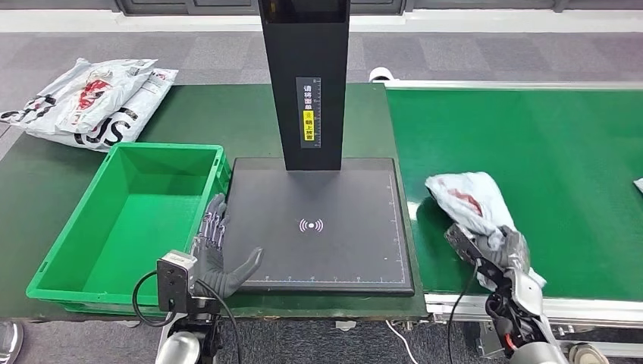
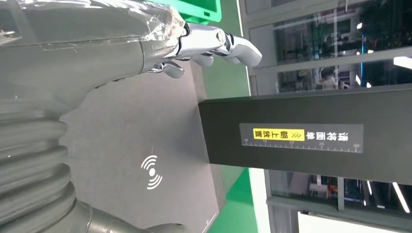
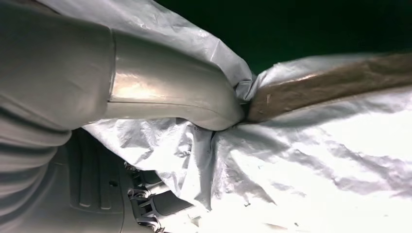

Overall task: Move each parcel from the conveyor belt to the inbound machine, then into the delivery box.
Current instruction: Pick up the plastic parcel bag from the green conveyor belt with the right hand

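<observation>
The right robot hand (image 1: pixel 497 250) grasps the grey parcel (image 1: pixel 470 199), whose long axis runs away leftward from it, while the left robot hand (image 1: pixel 216 254) hovers released beside the empty green box (image 1: pixel 57 254).

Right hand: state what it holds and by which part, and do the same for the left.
The right hand grips the grey plastic parcel by its near end, on the conveyor belt. The left hand holds nothing.

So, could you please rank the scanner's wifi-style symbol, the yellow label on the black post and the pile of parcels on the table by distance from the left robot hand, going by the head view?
From the left robot hand:
1. Wifi-style symbol, on the scanner plate just to the hand's right.
2. Yellow label, up on the black post behind the plate.
3. Pile of parcels, at the table's far left corner.
</observation>
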Robot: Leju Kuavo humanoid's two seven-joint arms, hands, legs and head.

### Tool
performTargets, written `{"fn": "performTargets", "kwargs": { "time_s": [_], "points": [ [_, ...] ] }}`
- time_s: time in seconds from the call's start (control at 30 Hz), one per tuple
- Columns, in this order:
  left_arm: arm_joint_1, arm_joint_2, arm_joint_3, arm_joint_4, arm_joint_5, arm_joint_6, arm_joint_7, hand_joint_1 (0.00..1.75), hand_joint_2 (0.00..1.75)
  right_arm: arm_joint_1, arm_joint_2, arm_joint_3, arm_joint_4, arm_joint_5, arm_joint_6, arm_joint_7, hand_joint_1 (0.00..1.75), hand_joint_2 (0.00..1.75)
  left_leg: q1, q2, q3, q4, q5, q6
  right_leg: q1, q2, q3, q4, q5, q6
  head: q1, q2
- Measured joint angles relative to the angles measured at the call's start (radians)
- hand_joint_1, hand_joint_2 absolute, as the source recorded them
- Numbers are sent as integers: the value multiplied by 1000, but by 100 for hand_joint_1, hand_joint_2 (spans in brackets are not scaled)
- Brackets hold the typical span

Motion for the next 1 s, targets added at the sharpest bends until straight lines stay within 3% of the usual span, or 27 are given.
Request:
{"fn": "performTargets", "kwargs": {
  "time_s": [0.23, 0.43, 0.7, 0.83, 1.0],
  "points": [
    [1, -22, 6, -9, -19, 2, 2, 0, 175, 48, 32, 101, -499, -152, -113, -71, 175, 175, 0, -4, -1, 0, 2, 0, 0, -3, 0, 0, 0, 0, 0, 0],
    [-17, -32, 6, 4, -21, 4, -7, 0, 175, 56, 44, 189, -715, -206, -220, -167, 175, 175, 0, -3, -1, 0, 1, 0, 0, -3, 0, 0, 0, 0, 0, 0],
    [-36, -38, 6, 29, -9, 4, -23, 0, 175, 48, 74, 296, -775, -198, -213, -191, 175, 175, 0, -4, 0, 0, 2, 0, 0, -3, 1, 0, 0, 0, 0, 0],
    [-46, -38, 6, 39, -2, 4, -29, 0, 175, 23, 83, 358, -757, -174, -138, -192, 175, 175, 0, -2, 0, 0, 2, 0, 0, -2, 1, 0, 0, 0, 0, 0],
    [-60, -38, 6, 50, 10, 4, -36, 0, 175, -44, 112, 483, -627, -125, -44, -154, 175, 175, 1, -1, 0, 0, 2, 0, 1, -1, 0, 0, 0, -1, 0, 0]
  ]
}}
